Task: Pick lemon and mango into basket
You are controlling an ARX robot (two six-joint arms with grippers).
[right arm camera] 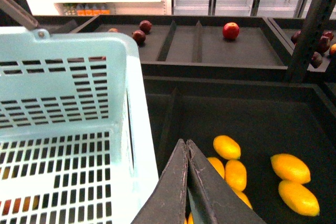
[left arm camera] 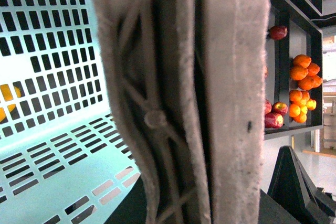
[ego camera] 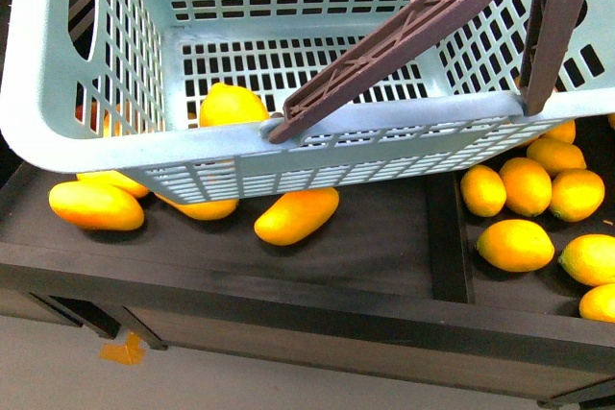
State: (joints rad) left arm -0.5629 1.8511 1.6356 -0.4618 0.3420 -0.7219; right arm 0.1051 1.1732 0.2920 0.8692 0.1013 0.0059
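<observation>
One lemon (ego camera: 231,105) lies in the basket (ego camera: 58,132), so the empty, shut right gripper (right arm camera: 186,145) should open wide for a yellow mango on the near worktop; the left gripper I cannot tell.

Lemon (ego camera: 231,105) in basket (ego camera: 384,132) — mangoes (ego camera: 296,215) beneath, lemons (ego camera: 527,185) right.

Brown handles (left arm camera: 178,103) against aqua basket (left arm camera: 52,77)

Even, bright overhead store light, no glare. Front and right wrist views sharp. In the left wrist view, the close-up basket handle (left arm camera: 178,103) is blurred and washed out.
</observation>
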